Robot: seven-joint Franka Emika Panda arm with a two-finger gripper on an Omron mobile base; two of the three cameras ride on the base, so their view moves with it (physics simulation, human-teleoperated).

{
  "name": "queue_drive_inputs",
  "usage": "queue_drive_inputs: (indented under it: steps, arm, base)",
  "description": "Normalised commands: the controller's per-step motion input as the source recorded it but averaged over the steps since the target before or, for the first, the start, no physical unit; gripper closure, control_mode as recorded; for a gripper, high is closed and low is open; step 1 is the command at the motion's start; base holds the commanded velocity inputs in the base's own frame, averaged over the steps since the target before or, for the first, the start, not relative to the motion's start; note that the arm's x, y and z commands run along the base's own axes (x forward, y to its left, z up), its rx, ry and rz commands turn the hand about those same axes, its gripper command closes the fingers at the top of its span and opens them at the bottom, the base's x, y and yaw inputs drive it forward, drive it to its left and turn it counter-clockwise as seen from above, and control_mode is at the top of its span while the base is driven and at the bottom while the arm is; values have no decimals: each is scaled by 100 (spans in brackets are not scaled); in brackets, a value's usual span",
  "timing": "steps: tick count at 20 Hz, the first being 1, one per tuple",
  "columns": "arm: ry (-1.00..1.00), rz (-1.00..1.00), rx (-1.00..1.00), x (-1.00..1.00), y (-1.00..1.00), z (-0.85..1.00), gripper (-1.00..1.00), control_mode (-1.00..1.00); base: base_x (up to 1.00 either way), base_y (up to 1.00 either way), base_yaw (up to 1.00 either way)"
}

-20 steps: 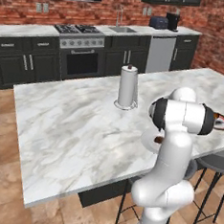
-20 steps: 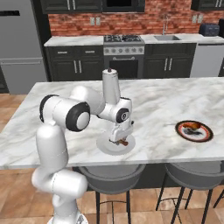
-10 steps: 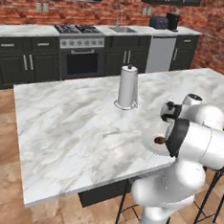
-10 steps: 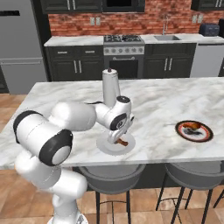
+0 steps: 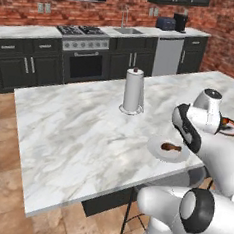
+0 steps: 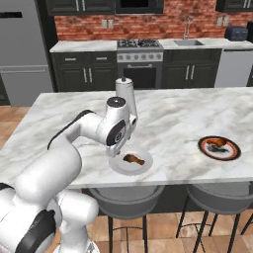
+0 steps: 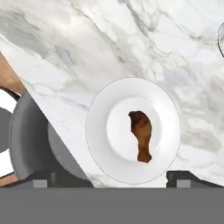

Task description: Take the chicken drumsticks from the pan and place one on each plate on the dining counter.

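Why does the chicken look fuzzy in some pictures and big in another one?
In the left base view the drumstick is a small, soft-edged blob on its white plate; the right base view is much the same. The hand view looks straight down from close above, so it appears large there, yet its edges are still blurry.

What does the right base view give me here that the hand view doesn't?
Right base only: the second plate with its drumstick, the paper-towel roll, the stove. Hand view only: a top-down look at the stool seat under the counter edge. Both: the white plate bearing a drumstick on the dining counter.
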Motion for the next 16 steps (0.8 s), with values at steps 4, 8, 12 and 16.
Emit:
queue_drive_inputs:
  steps: [4, 8, 12, 16]
  arm:
    - [-6, 16, -37, -100, 90, 95, -100, -100]
    - [-16, 13, -38, -100, 90, 44, -100, -100]
    - [-39, 7, -24, -100, 67, 2, -100, -100]
    - [-41, 1, -6, -100, 20, -6, -100, -100]
  base:
    - [0, 0, 0]
    - [0, 0, 0]
    - [0, 0, 0]
    - [0, 0, 0]
